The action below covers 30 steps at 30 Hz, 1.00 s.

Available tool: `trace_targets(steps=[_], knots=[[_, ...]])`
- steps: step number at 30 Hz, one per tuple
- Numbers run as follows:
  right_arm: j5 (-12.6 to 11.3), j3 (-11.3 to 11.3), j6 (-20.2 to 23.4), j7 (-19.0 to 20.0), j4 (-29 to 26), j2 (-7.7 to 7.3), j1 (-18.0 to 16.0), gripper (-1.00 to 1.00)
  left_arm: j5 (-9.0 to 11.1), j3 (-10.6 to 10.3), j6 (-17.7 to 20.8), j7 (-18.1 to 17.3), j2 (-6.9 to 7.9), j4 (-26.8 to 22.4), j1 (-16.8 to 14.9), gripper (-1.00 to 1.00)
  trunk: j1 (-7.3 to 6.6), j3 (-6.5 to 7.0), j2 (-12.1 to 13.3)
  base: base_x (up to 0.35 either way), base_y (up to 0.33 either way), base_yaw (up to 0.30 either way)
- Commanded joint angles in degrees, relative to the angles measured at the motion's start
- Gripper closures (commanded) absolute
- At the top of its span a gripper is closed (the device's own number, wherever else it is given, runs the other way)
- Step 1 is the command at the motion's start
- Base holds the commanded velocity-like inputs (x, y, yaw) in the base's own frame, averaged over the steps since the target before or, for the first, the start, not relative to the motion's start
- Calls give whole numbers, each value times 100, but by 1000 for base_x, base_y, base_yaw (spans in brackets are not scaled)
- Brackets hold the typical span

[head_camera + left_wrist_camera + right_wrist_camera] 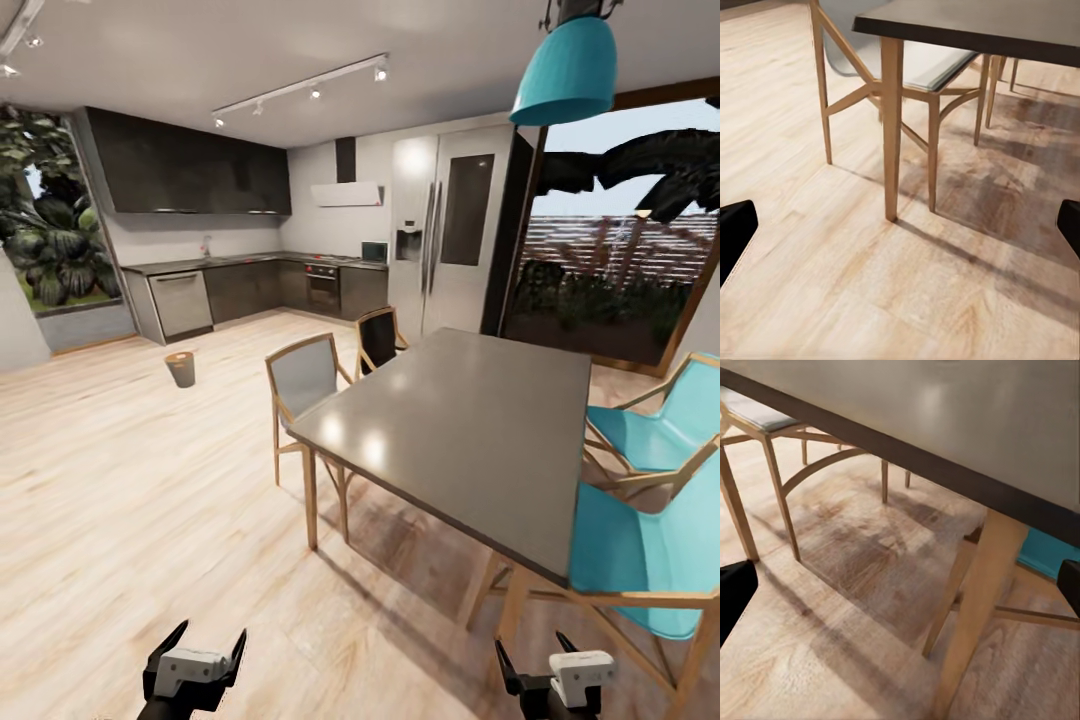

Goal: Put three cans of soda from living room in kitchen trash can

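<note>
Kitchen pale wood floor (120, 480); small tapered tash can (181, 369) upright.

Left gripper (205, 640) low at head view's bottom left, black fingers spread apart, pointing up and forward, nothing between them. White wrist block just behind fingers, dark arm running off lower edge. Right gripper (536, 657) low at bottom right, fingers likewise parted and empty, white block set toward its outer side. Both held at similar height, well apart. In wrist views, dark fingertips (735, 232) (733, 596) at frame edges, wide gap between.
</note>
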Motion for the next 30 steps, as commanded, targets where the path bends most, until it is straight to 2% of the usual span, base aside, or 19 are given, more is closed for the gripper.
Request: trace_targets(steps=[1, 30], knots=[[-2, -2, 0, 0, 1, 0, 0, -100, -1, -2, 0, -3, 2, -1, 1, -100, 0, 0, 0, 0, 309, 50], [17, 36, 0, 0, 83, 0, -3, -100, -3, -6, 0, -16, 9, -1, 10, -100, 0, -41, 0, 0, 311, 20]])
